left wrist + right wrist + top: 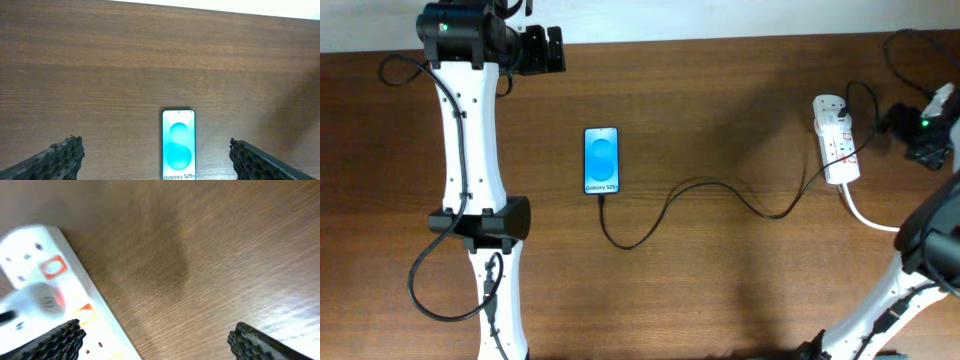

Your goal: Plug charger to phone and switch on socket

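The phone (601, 160) lies flat near the table's middle, blue screen up; it also shows in the left wrist view (178, 145). The thin black charger cable (720, 190) runs from the phone's near end in a wavy line to the white socket strip (836, 138) at the right. The strip fills the left of the right wrist view (55, 295), with red switches. My left gripper (155, 157) is open and empty, high at the back left, well behind the phone. My right gripper (157, 337) is open and empty, just right of the strip.
The strip's thick white cord (868, 215) curves off toward the right arm's base. Black cables (905, 45) loop at the far right corner. The left arm's white links (470, 150) lie along the table's left side.
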`<state>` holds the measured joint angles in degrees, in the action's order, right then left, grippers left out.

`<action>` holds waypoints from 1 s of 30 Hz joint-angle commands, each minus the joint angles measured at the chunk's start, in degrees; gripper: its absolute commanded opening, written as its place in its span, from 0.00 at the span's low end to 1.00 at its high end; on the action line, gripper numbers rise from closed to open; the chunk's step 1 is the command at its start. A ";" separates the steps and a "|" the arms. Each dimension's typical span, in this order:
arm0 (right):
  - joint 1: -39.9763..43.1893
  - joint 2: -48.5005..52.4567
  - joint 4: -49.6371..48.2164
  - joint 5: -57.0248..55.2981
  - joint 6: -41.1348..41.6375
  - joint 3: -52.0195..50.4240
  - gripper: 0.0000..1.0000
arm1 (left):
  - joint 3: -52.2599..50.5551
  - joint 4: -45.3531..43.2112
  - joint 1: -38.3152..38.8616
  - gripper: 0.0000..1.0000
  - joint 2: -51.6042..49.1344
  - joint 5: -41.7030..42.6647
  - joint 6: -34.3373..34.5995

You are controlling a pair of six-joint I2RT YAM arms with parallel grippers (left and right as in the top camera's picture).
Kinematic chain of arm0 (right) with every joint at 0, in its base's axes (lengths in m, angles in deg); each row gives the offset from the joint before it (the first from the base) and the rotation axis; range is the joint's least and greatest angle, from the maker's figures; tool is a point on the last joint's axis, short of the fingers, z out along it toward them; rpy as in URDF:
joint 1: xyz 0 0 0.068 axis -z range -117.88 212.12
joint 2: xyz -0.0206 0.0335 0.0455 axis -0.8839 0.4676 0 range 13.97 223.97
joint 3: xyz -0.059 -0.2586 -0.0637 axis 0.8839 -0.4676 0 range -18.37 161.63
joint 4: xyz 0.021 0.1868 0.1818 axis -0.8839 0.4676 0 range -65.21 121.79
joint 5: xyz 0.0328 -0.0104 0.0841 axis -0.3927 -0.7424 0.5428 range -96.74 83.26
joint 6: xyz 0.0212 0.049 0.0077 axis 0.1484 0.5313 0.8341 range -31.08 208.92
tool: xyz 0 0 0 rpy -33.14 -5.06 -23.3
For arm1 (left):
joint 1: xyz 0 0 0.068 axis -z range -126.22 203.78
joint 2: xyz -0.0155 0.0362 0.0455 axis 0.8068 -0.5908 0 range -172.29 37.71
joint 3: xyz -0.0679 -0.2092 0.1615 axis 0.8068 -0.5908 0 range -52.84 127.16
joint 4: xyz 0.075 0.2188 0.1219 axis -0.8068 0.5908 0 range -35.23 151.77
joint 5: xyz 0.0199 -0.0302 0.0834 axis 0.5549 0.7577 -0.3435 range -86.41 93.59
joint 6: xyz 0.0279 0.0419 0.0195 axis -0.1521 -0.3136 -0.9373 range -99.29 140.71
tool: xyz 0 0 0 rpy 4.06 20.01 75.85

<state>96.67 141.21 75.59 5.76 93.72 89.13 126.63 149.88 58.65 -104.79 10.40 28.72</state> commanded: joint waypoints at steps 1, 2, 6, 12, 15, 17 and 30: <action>-0.02 -10.05 1.57 0.35 0.15 3.30 0.99 | 0.24 -0.04 0.07 0.99 1.53 -0.24 0.09; -0.02 -13.64 2.43 0.35 0.13 3.30 0.99 | 0.24 -0.02 0.07 0.99 1.53 -0.24 0.09; -0.11 -28.11 5.57 4.42 -0.09 3.30 0.98 | 0.24 -0.04 0.09 0.99 1.53 -0.24 0.11; -13.42 -43.25 11.82 10.01 -5.44 3.30 0.99 | 0.24 -0.02 0.11 0.99 1.53 -0.24 0.11; -20.55 -46.27 14.82 10.01 -5.42 3.30 1.00 | 0.24 -0.02 0.11 0.99 1.53 -0.24 0.11; -23.28 -47.91 18.34 9.99 -5.42 3.30 0.98 | 0.24 -0.02 0.11 0.99 1.53 -0.24 0.11; -24.57 -47.67 27.23 5.40 -5.44 2.49 0.98 | 0.24 -0.02 0.11 0.99 1.53 -0.24 0.11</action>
<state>73.28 93.84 103.22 13.78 88.69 92.04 126.63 149.88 58.65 -104.79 10.40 28.72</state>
